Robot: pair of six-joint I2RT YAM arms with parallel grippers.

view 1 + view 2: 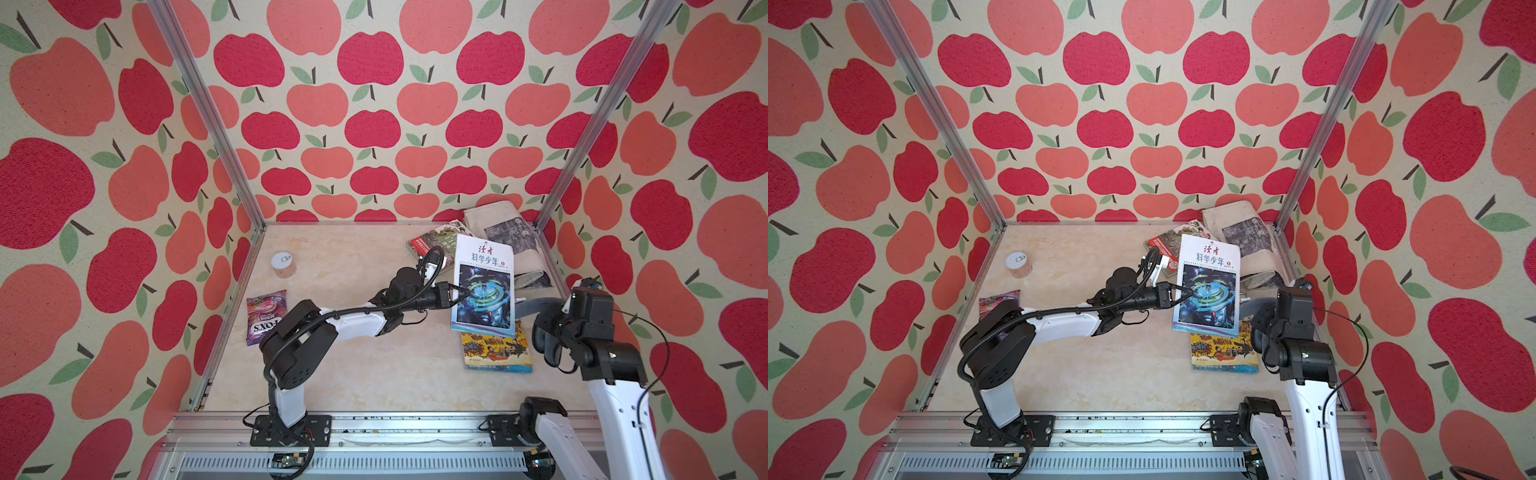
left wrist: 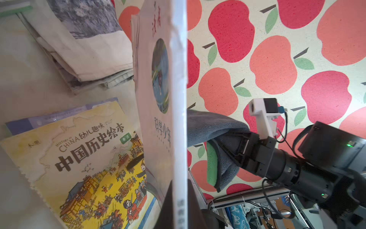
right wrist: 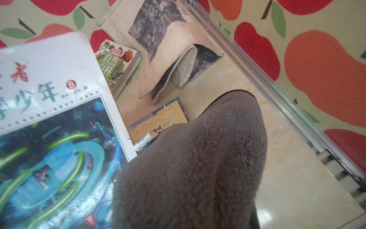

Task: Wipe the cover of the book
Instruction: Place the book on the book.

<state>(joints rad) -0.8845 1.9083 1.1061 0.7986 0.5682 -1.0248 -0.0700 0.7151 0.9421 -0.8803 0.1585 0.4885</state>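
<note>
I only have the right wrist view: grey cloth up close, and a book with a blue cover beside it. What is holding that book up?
Observer: The left gripper pinches the book at its left edge, holding it raised with the cover facing the top camera.
Operator: Is the cloth actually gripped?
Observer: Yes. The left wrist view shows the right gripper shut, with the grey cloth draped over it.
Operator: Anything else that I can't see?
Observer: On the robot's left side sit a purple candy bag and a small lidded jar, both well apart from the book.

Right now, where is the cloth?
In a top view, at the right side: the cloth is clamped in the right gripper, beside the book's right edge.
</note>
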